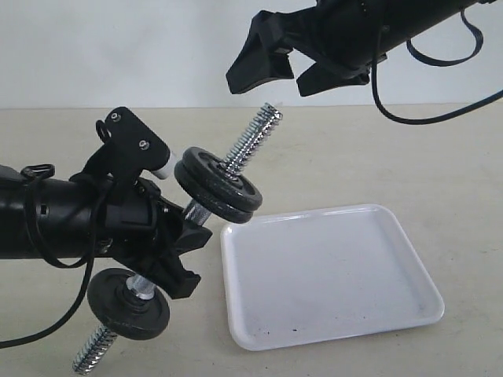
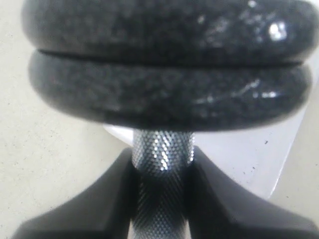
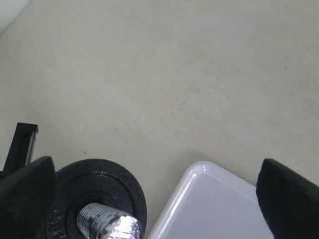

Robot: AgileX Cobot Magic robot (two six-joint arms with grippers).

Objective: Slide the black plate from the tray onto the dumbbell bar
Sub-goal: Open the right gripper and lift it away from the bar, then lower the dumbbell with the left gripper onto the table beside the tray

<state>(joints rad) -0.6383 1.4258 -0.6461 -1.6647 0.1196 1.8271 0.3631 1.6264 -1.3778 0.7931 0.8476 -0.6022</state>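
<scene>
Evidently seated: the black plate (image 1: 214, 174) sits outermost on the dumbbell bar (image 1: 253, 135), stacked against a second disc (image 1: 226, 210), with the threaded tip bare above it. The tray (image 1: 330, 275) holds no disc. Left gripper (image 1: 187, 236) is clamped on the bar's knurled middle, bar tilted. Right gripper (image 1: 279, 81) is spread wide above the tip, carrying nothing. Plate looks like dense, rigid metal with a matte, fairly grippy surface. Best pinched across the rim, clear of the hub.

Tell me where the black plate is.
Exterior view, left of centre: the black plate sits on the dumbbell bar, stacked on another disc, by the tray's upper-left corner.
</scene>
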